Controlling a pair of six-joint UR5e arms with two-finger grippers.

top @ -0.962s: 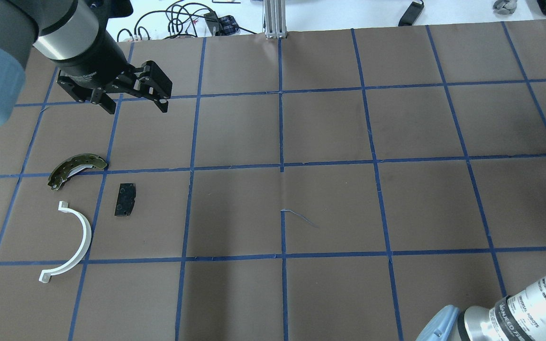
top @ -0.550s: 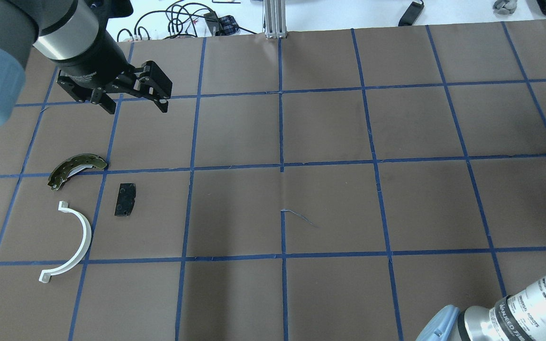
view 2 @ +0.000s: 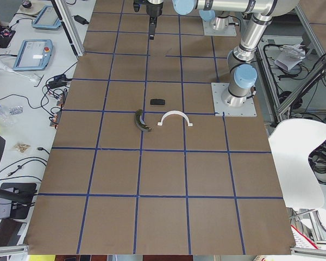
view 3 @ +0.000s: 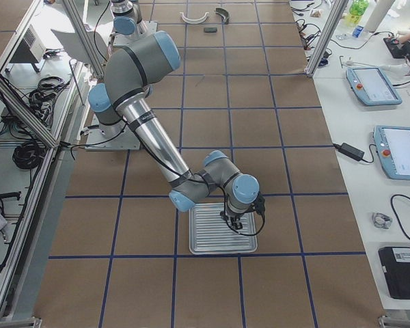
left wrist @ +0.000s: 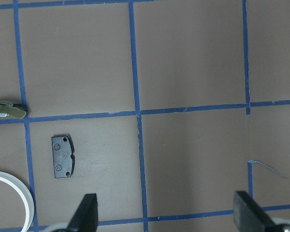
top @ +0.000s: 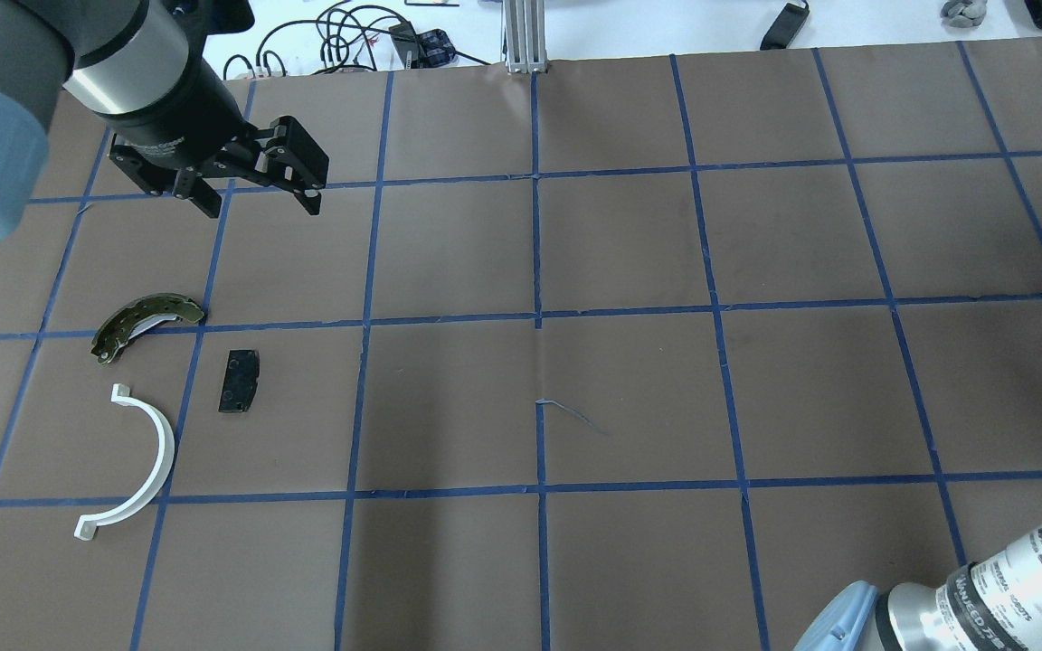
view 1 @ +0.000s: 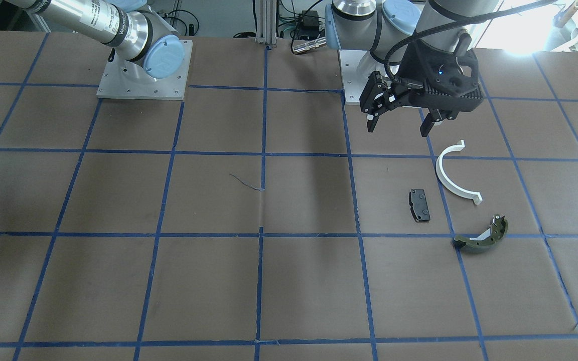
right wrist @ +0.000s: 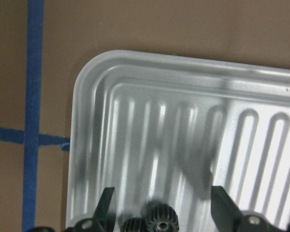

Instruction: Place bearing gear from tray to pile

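The bearing gear [right wrist: 159,221], small, dark and toothed, lies on the ribbed silver tray [right wrist: 135,121], at the bottom edge of the right wrist view. My right gripper [right wrist: 163,210] is open low over the tray, a finger on each side of the gear with gaps between. The exterior right view shows this gripper [view 3: 234,220] over the tray [view 3: 205,239]. The pile lies far off on the left: a white half-ring clip [top: 148,459], a black pad [top: 240,381] and an olive brake shoe [top: 143,320]. My left gripper [top: 259,194] hangs open and empty above the mat beyond the pile.
Brown mat with a blue tape grid [top: 537,316] covers the table. The arm base plates [view 1: 141,70] stand at the robot's side. Cables and an aluminium post [top: 521,36] are past the far edge. Operator pendants [view 3: 379,85] lie on a side table.
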